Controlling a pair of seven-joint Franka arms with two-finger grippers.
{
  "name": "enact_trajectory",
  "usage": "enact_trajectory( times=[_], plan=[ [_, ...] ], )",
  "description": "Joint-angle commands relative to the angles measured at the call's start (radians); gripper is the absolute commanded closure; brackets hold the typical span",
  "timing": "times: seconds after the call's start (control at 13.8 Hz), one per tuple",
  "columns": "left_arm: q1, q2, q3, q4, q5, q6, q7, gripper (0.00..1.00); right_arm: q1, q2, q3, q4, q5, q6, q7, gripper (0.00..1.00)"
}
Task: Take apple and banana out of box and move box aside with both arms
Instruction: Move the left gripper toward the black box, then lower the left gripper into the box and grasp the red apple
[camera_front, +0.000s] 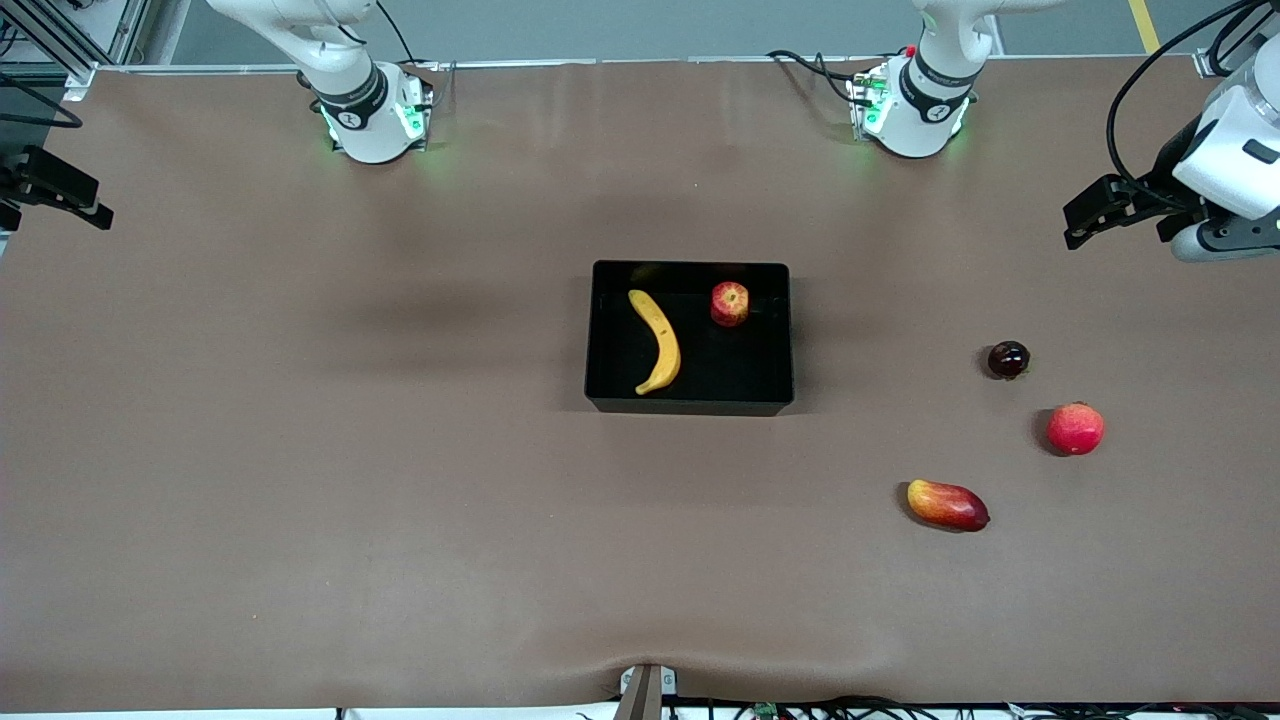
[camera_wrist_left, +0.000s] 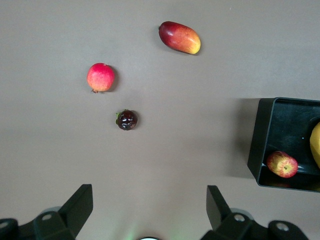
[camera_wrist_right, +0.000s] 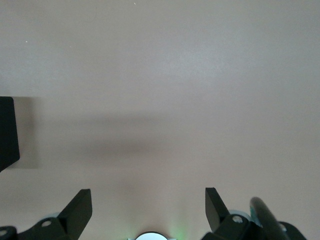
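Both grippers, left (camera_wrist_left: 147, 212) and right (camera_wrist_right: 147, 210), hang spread and empty well away from the box (camera_front: 690, 405), where the firm apple (camera_front: 730, 304) suits a mid-body pinch and the softer banana (camera_front: 657, 340) a gentle one.

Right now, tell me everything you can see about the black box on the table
The box is a shallow rectangular black tray, plastic by its look, with upright walls and a glossy floor. It sits flat on the brown table near the middle, open side up. Inside lie the banana, toward the right arm's end, and the apple, in the corner toward the left arm's end that is farther from the front camera. No gripper touches it.
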Motion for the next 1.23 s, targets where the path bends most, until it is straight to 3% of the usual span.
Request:
enact_trajectory(
  times=[0.0, 0.43, 0.58, 0.72, 1.16],
  plan=[
    [0.0, 0.007, -0.002, 0.019, 0.018, -0.021, 0.014, 0.0, -0.022, -0.005, 0.013, -0.006, 0.004, -0.003, 0.007, 0.0],
    [-0.021, 0.106, -0.005, 0.079, 0.015, -0.016, -0.004, 0.0, -0.022, -0.005, 0.013, -0.004, 0.004, -0.001, 0.007, 0.0],
    [-0.055, 0.146, -0.025, 0.076, -0.006, 0.043, -0.063, 0.0, -0.028, -0.003, 0.013, -0.004, 0.005, -0.001, 0.007, 0.0],
    [-0.116, 0.197, -0.071, 0.067, 0.007, 0.097, -0.174, 0.0, -0.028, -0.003, 0.013, -0.006, 0.005, -0.001, 0.007, 0.0],
    [-0.391, 0.345, -0.08, -0.004, 0.018, 0.289, -0.551, 0.0, -0.029, -0.002, 0.013, -0.004, 0.005, -0.001, 0.007, 0.0]
  ],
)
